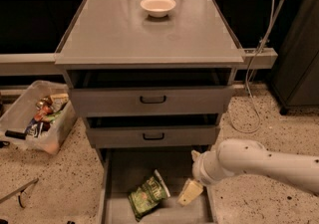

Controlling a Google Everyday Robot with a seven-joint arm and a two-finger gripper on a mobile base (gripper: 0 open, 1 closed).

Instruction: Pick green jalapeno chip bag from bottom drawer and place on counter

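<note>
The green jalapeno chip bag point(148, 196) lies crumpled on the floor of the open bottom drawer point(125, 168), left of centre, its white end pointing up and right. My gripper point(190, 191) hangs from the white arm coming in from the right. It sits over the drawer's right side, just right of the bag and apart from it. The grey counter point(149, 29) spans the top of the cabinet above the drawers.
A white bowl point(158, 6) stands at the back of the counter. Two closed-looking drawer fronts with black handles point(153, 99) sit above the open drawer. A clear bin of packets point(35, 116) stands on the floor at left. A cable point(259, 54) hangs at right.
</note>
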